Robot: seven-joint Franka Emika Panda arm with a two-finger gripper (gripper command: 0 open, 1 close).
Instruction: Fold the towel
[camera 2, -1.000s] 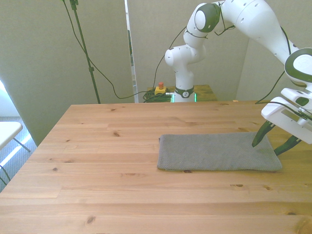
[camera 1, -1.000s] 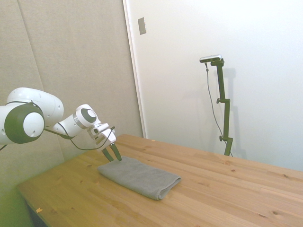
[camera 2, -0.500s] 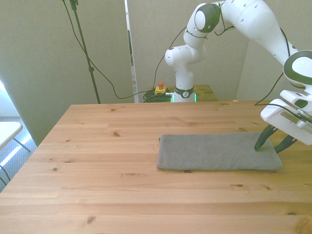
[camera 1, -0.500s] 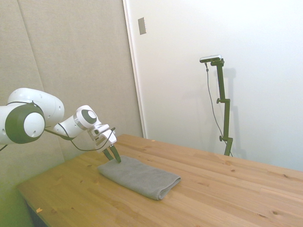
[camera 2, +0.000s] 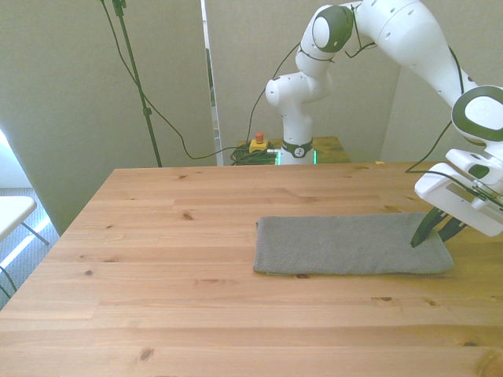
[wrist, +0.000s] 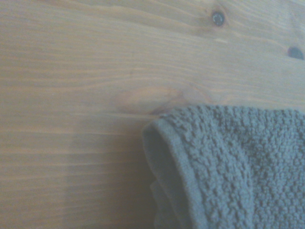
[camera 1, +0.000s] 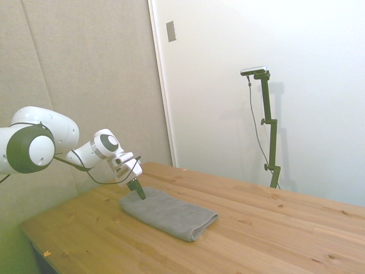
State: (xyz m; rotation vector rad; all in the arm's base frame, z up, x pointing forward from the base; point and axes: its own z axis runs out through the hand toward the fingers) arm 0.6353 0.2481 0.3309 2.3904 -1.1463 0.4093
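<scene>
The towel [camera 2: 352, 244] lies flat on the wooden table [camera 2: 157, 259] as a long folded strip, toward 3 o'clock in the front view. The gripper [camera 2: 438, 230] sits at the strip's 3 o'clock end, fingers drawn narrow about the corner layers; the wrist view shows that rounded corner [wrist: 164, 131] up close. Step in hand, by judgement: pinching the end. Next move calls for lifting it and carrying it toward 9 o'clock over the other end

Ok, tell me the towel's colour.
Plain medium grey; the towel shows best in the front view.
</scene>
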